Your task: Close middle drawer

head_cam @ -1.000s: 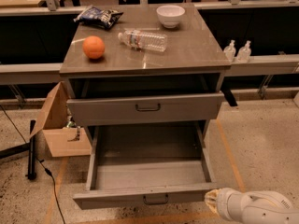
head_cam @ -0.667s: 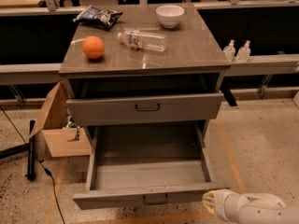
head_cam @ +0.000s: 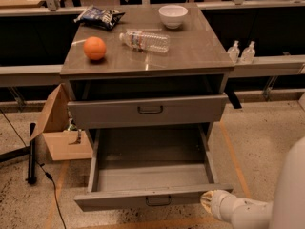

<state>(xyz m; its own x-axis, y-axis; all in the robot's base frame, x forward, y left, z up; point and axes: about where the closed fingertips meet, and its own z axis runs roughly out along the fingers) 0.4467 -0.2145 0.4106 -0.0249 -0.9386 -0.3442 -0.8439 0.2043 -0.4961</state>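
The middle drawer (head_cam: 152, 197) is the grey one pulled far out of the cabinet. It has a low front panel, a small dark handle (head_cam: 158, 201) and a deep empty tray. Above it the top drawer (head_cam: 147, 111), with a taller front panel, stands slightly open. My gripper (head_cam: 209, 203), at the end of the white arm, is at the bottom right. It sits right at the right end of the middle drawer's front panel. I cannot tell whether it touches the panel.
On the cabinet top (head_cam: 190, 56) lie an orange (head_cam: 94, 48), a water bottle (head_cam: 145, 40), a white bowl (head_cam: 173, 16) and a chip bag (head_cam: 100, 17). An open cardboard box (head_cam: 59, 132) and a black cable (head_cam: 52, 190) are on the floor at left. Two small bottles (head_cam: 240, 51) stand on the right ledge.
The white arm has crept a little to the left, towards the right end of the middle drawer's front. The drawer is slightly less far out than before.
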